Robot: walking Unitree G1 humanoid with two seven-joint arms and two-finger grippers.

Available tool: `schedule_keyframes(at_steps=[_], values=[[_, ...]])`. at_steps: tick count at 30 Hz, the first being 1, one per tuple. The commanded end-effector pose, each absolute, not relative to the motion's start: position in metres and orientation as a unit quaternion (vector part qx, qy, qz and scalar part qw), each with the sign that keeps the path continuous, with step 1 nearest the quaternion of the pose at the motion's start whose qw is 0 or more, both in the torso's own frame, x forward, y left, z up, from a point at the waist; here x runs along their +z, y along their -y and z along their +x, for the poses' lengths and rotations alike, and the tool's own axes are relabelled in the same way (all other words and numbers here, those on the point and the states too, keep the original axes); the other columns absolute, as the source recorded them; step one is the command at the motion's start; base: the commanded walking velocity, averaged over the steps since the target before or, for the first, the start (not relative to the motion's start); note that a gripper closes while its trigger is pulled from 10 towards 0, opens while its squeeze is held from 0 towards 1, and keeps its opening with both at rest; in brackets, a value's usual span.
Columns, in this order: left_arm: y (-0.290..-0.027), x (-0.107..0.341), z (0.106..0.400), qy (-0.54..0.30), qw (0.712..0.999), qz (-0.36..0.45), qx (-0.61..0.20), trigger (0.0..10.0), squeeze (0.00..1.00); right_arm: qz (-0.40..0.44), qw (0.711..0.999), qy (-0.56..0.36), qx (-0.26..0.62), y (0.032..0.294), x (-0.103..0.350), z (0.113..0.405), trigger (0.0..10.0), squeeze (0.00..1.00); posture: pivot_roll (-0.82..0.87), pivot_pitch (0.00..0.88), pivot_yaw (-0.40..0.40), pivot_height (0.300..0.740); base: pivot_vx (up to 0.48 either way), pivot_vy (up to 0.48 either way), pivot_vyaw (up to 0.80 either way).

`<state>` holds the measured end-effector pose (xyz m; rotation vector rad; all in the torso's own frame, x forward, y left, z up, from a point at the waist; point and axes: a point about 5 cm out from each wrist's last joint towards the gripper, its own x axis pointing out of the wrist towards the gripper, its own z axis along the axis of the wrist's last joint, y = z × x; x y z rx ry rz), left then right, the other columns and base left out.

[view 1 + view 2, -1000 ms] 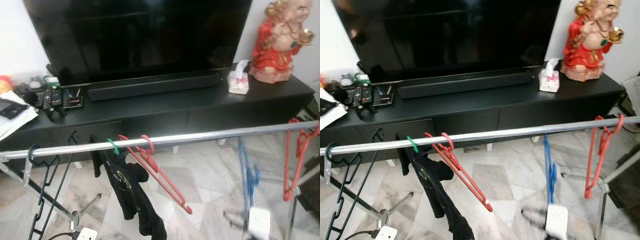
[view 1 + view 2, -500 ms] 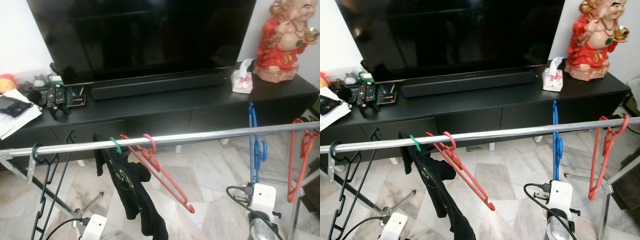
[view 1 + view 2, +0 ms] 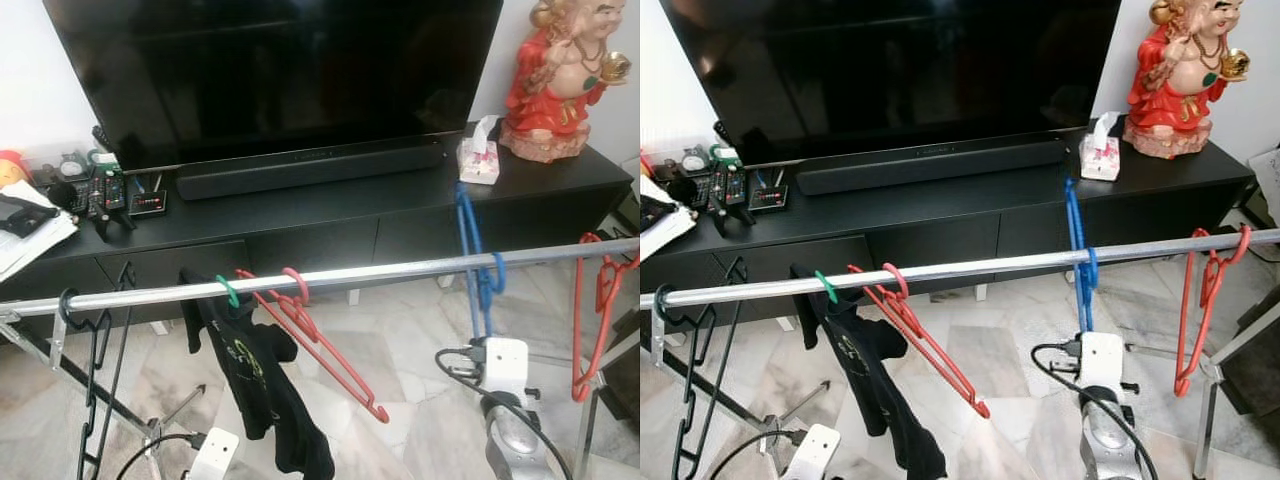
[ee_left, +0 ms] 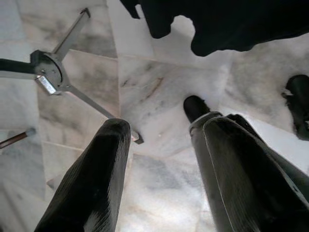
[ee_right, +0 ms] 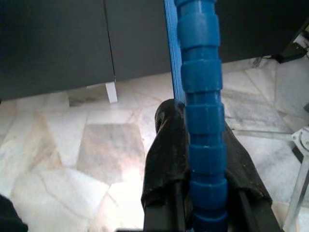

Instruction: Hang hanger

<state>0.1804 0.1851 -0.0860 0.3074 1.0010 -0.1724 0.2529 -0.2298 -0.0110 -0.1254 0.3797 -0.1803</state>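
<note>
The blue hanger (image 3: 1077,262) stands upright against the rail (image 3: 970,268), its far end raised above the rail and its hook at the rail's height. The right gripper (image 5: 205,186) is clenched on the hanger's lower bar. The left gripper (image 4: 159,159) hangs below the rail, fingers apart and empty.

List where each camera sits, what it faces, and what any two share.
Left eye: head, down at rail; right arm raises blue hanger.
Right eye: same scene, TV behind.
Left wrist: open left gripper over floor.
Right wrist: right gripper fingers clamp the hanger.
Shared: the hanger in eye and right wrist views.
</note>
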Motion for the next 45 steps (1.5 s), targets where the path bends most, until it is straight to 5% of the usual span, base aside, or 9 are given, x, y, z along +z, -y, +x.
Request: schedule_keyframes(at_steps=[1, 33, 35, 41, 42, 44, 45], values=[[-0.188, -0.087, 0.178, -0.484, 0.858, 0.151, -0.080, 10.0, 0.00, -0.069, 0.978, -0.180, -0.078, 0.229, -0.004, 0.262, 10.0, 0.00, -0.19, 0.000, 0.049, 0.740, 0.000, 0.000, 0.00], [-0.180, -0.091, 0.172, -0.489, 0.853, 0.159, -0.092, 10.0, 0.00, -0.037, 0.977, -0.208, -0.042, 0.230, 0.010, 0.284, 10.0, 0.02, -0.19, 0.000, 0.050, 0.740, 0.000, 0.000, 0.00], [-0.177, -0.091, 0.173, -0.488, 0.854, 0.158, -0.093, 10.0, 0.00, -0.033, 0.976, -0.212, -0.041, 0.227, 0.008, 0.283, 10.0, 0.39, -0.20, 0.000, 0.050, 0.740, 0.000, 0.000, 0.00], [-0.184, -0.087, 0.178, -0.483, 0.857, 0.156, -0.088, 10.0, 0.00, -0.031, 0.976, -0.212, -0.036, 0.223, 0.002, 0.275, 10.0, 0.56, -0.19, 0.000, 0.044, 0.740, 0.000, 0.000, 0.00], [-0.186, -0.087, 0.179, -0.482, 0.858, 0.157, -0.087, 10.0, 0.00, -0.025, 0.979, -0.200, -0.042, 0.222, 0.003, 0.274, 10.0, 0.82, -0.19, 0.000, 0.042, 0.740, 0.000, 0.000, 0.00], [-0.188, -0.086, 0.179, -0.483, 0.857, 0.158, -0.086, 10.0, 0.00, -0.012, 0.983, -0.172, -0.056, 0.221, 0.007, 0.273, 10.0, 1.00, -0.19, 0.000, 0.042, 0.740, 0.000, 0.000, 0.00], [-0.188, -0.086, 0.179, -0.483, 0.857, 0.158, -0.086, 10.0, 0.00, -0.014, 0.984, -0.167, -0.056, 0.220, 0.008, 0.273, 10.0, 1.00, -0.19, 0.000, 0.042, 0.740, 0.000, 0.000, 0.00]])
